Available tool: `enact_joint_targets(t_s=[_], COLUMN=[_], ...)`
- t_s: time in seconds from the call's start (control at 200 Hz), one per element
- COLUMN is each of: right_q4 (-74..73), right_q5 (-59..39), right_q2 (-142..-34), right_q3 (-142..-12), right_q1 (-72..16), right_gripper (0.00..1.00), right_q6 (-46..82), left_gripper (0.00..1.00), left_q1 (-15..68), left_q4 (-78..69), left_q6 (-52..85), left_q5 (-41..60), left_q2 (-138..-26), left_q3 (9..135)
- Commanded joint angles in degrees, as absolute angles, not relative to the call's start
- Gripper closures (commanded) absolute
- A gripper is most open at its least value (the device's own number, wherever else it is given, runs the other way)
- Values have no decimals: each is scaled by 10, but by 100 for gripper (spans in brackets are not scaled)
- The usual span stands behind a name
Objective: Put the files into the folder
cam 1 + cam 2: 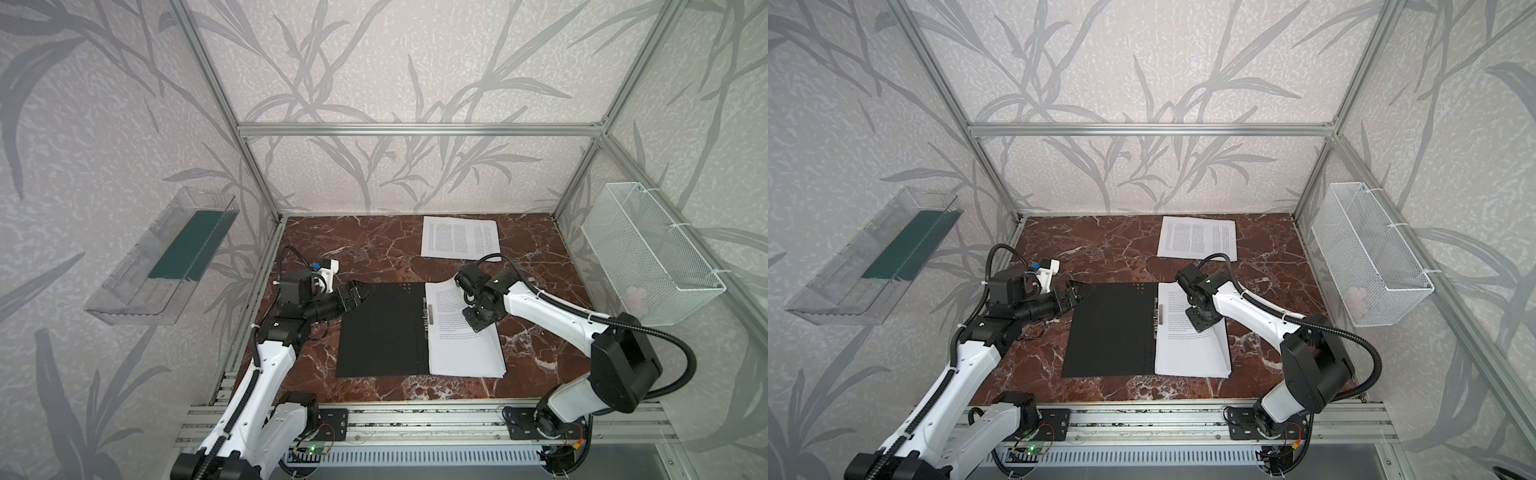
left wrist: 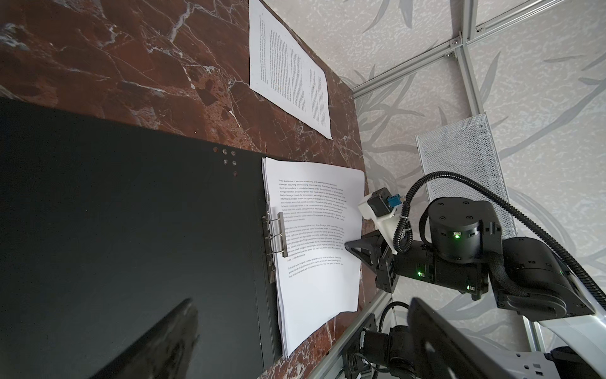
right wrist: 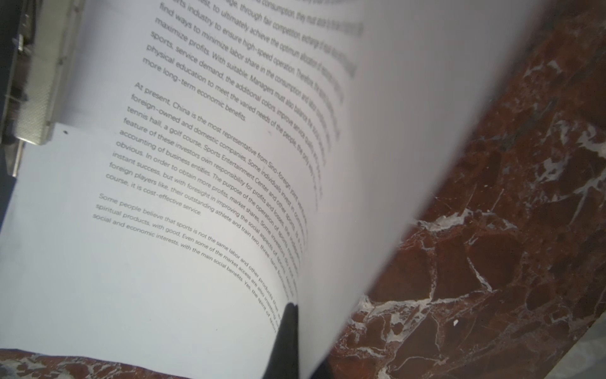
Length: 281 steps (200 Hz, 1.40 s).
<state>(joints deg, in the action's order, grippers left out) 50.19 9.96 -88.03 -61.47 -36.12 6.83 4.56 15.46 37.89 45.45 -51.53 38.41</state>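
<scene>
The thin black-lined folder (image 1: pixel 378 328) lies open on the red-brown marble table (image 1: pixel 374 245), with a stack of white printed paper sheets (image 1: pixel 465 353) on its right half. The right gripper (image 2: pixel 351 246) pinches the edge of the curled top sheet (image 3: pixel 377 164). The left gripper (image 1: pixel 359 296), jaws wide apart, is at the folder's far-left corner.

On the top sheet (image 3: pixel 131 279) in the folder (image 1: pixel 380 328), print reads "At present, China is the most representative…" and "Some people believe that sports is not the same labor". On the upper-middle sheet (image 1: pixel 459 237) the print is too small to read.
</scene>
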Motion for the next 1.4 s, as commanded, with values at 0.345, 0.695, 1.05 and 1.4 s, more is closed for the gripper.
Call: enact_joint_targets(t_s=[0.345,0.695,1.05,1.4], right_q4=[505,502,496,425], right_q5=[77,105,177,185], right_q2=[-881,-879,-892,-852], right_q3=[-610,-610,-630,-649], right_q1=[-364,-364,-364,-326], right_gripper=[100,81,37,25], right_q6=[72,82,107,154], left_gripper=[1,1,1,1], left_q1=[48,48,48,47], left_q4=[160,160,163,164], left_q6=[367,367,366,363], left_q5=[454,453,453,453], left_q2=[-510,-506,-507,-511], left_q3=[405,405,406,407])
